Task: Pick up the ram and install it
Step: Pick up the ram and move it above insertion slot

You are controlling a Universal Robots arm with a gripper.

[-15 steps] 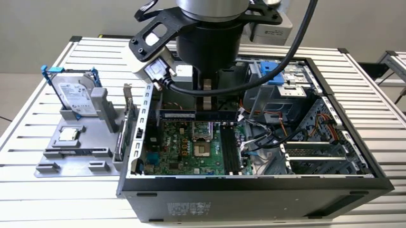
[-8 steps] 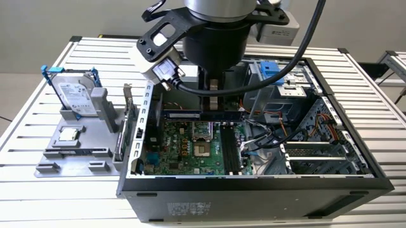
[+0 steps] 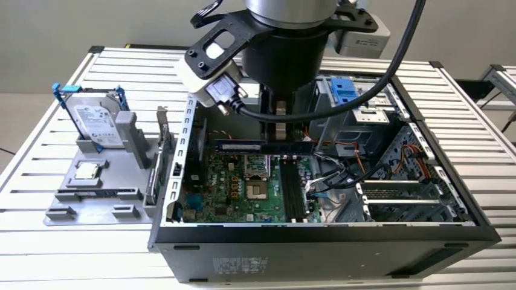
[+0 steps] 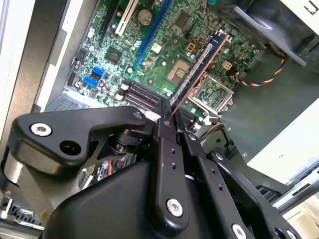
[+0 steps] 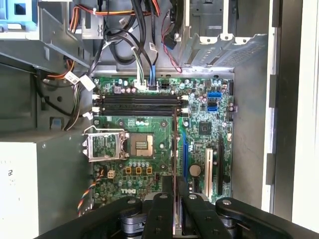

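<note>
Exterior view: arm [image 3: 282, 54] enters at upper centre and reaches down into an open computer case [image 3: 322, 241] on a slatted white worktop [image 3: 72, 254]. Gripper [image 3: 281, 140] is closed narrow on the ram [image 3: 241, 146], a blue stick held level above the green motherboard [image 3: 234, 187] and lying crosswise to the black memory slots [image 3: 292, 187], clear of them. On the exterior view's left, right beside the case, a grey holder [image 3: 89, 208] carries a hard drive [image 3: 95, 121] standing upright and a small square silver chip [image 3: 87, 172] lying flat. Second wrist view: gripper [image 4: 174, 117] pinches the middle of the ram [image 4: 199, 64], which is seen edge-on and stretches away over the motherboard [image 4: 164, 45], passing above the processor socket [image 4: 177, 74]; memory slots [image 4: 142, 97] lie just beside the fingers [image 4: 164, 129]. First wrist view: gripper [image 5: 175, 191] clamps the ram [image 5: 175, 167], seen as a thin dark edge over the motherboard [image 5: 209, 124]; memory slots [image 5: 137, 102] sit beyond the processor socket [image 5: 142, 144], with cables [image 5: 144, 45] behind them.
</note>
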